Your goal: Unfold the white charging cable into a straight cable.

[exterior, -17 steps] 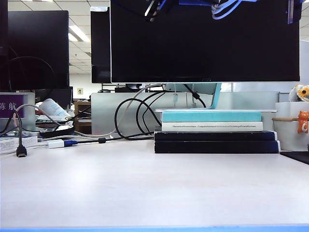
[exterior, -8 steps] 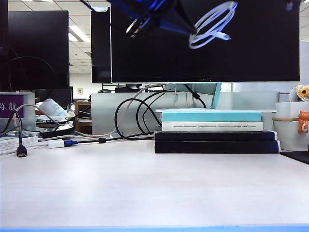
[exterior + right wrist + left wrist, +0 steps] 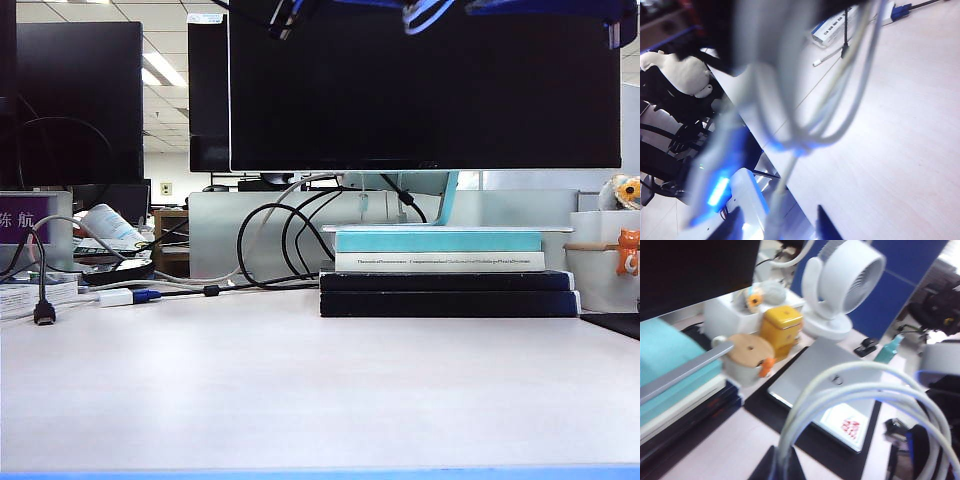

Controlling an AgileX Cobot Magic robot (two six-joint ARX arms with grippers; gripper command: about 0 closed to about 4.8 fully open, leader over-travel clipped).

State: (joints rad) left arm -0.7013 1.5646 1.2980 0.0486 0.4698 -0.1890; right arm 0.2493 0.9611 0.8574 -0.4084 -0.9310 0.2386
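- The white cable (image 3: 855, 395) hung in the air, high above the desk (image 3: 300, 380), and it was bunched in several loops.
- In the exterior view only a small white piece of the cable (image 3: 425, 12) showed at the top edge, in front of the big monitor (image 3: 425, 90).
- In the left wrist view the loops rose from the left gripper (image 3: 781, 467) at the lower edge; the strands ran down between its dark fingers (image 3: 765, 471). The left gripper was closed on the cable.
- In the right wrist view the cable (image 3: 850, 85) hung as blurred loops close to the camera, and one strand came down between the two dark fingers (image 3: 824, 225) of the right gripper (image 3: 777, 225). The fingers stood apart with a gap on each side of the strand; I could not tell if they touched it.
- Both grippers were up near the top of the exterior view, almost out of it.
- The desk was pale and smooth, with a blue front edge.
- Behind it, the monitor stood on a stack of books (image 3: 445, 270), and black cables (image 3: 285, 240) curled beside the stack.
- At the far left of the desk lay an adapter with a blue plug (image 3: 128, 296).
- The left wrist view also showed a white fan (image 3: 845, 285), a yellow tin (image 3: 781, 325), a cup with a wooden lid (image 3: 747, 360) and a laptop (image 3: 825, 390) on a dark mat.
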